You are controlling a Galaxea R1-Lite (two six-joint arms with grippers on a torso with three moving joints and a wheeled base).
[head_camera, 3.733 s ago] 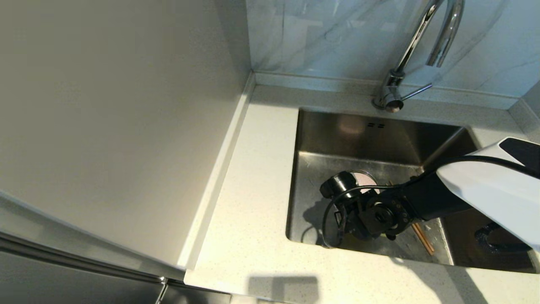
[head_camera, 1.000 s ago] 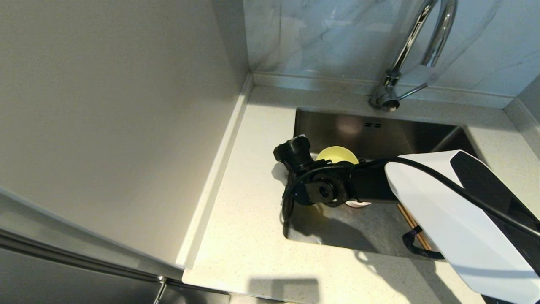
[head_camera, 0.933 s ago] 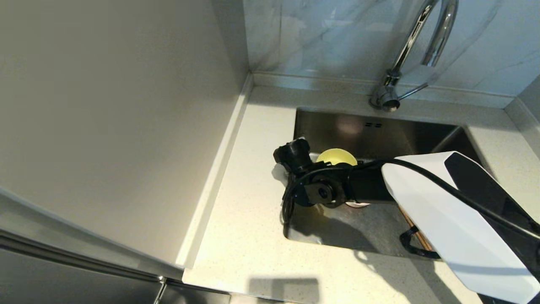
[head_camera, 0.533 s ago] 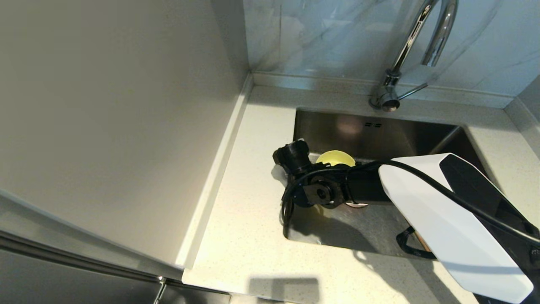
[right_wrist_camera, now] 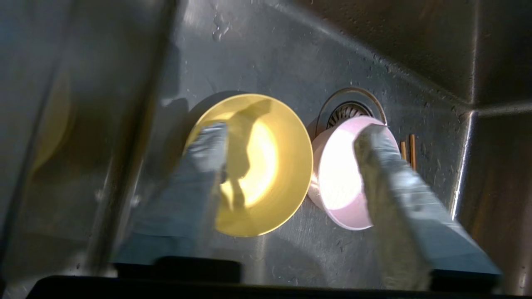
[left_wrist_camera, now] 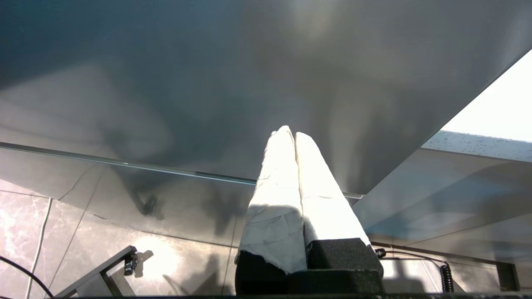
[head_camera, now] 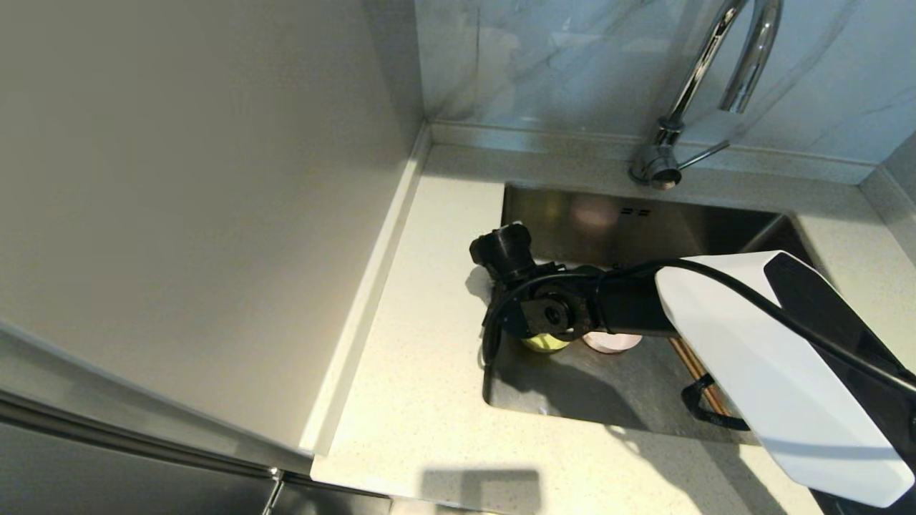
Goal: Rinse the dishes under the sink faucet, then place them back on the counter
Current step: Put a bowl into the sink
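The counter (head_camera: pixel 422 400) lies nearest and bare. Over the sink (head_camera: pixel 630 408), near its left wall, the right gripper (right_wrist_camera: pixel 286 158) hangs with jaws spread, holding nothing. Below sits the yellow-green bowl (right_wrist_camera: pixel 253 166), upright, touching the pink bowl (right_wrist_camera: pixel 336 182) on the drain. Chopsticks (right_wrist_camera: pixel 407 145) lie beyond, likely awaiting rinsing. Faucet (head_camera: pixel 708 79) stands at the back edge. The left gripper (left_wrist_camera: pixel 295 137) is clenched, parked away.

Strong light falls from the right, leaving the speckled off-white worktop (head_camera: pixel 422 400) bright and casting hard dark shadows of the arm into the brushed stainless-steel sink (head_camera: pixel 608 400). In the right wrist view the small round yellow-green bowl (right_wrist_camera: pixel 266 166) and pale pink bowl (right_wrist_camera: pixel 336 178) glow with glare at their centres, while the near fingers (right_wrist_camera: pixel 195 195) are blurred and out of focus. The left wrist view is dim above, with white glare on the gripper's wrapped fingers (left_wrist_camera: pixel 286 174).
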